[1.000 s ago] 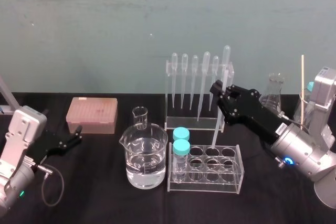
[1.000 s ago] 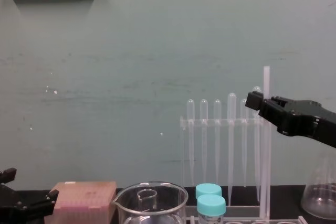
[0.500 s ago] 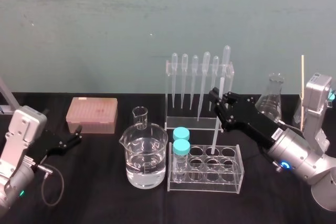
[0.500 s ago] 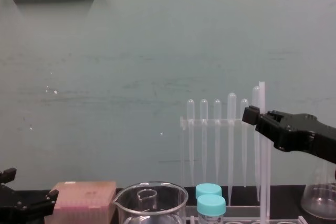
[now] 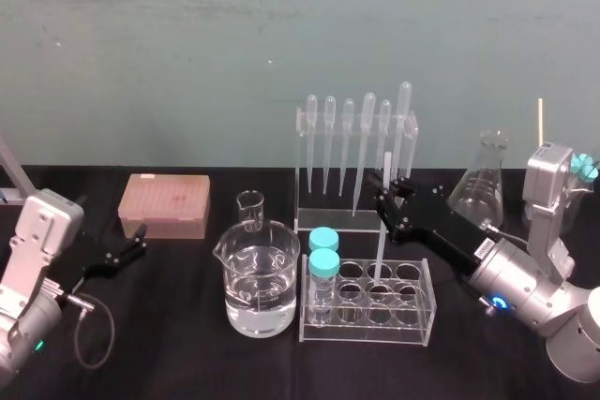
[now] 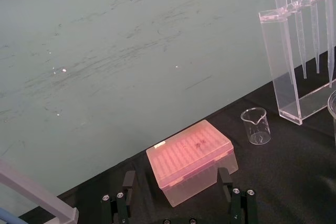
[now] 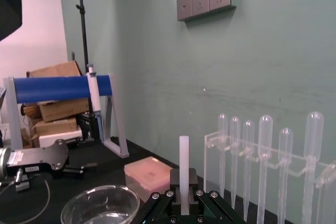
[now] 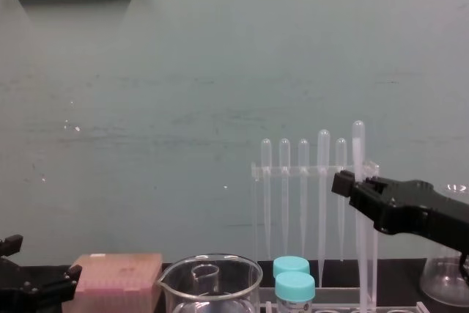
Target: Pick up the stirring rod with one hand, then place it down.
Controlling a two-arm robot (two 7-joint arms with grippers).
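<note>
We see the long, thin, translucent-white stirring rod (image 5: pixel 379 250) standing almost upright. Its lower end sits in a back-row hole of the clear acrylic test-tube rack (image 5: pixel 427 304). We cannot tell whether it reaches the bottom. The right gripper (image 5: pixel 384 196), black with long flat fingers, is clamped on the rod's upper part, and a short length of rod pokes out above the fingers. In the rack's left column stand two blue-capped tubes (image 5: pixel 323 245). Just left of the rack is a large glass beaker of clear liquid (image 5: pixel 261 289). Right behind the rack we find the clear pipette stand (image 5: pixel 333 222) with its bulb-topped pipettes (image 5: pixel 367 128). Far left, the left gripper (image 5: pixel 139 239) sits low over the black tabletop (image 5: pixel 187 358) with fingers spread and nothing between them, near a pink lidded box (image 5: pixel 164 205).
</note>
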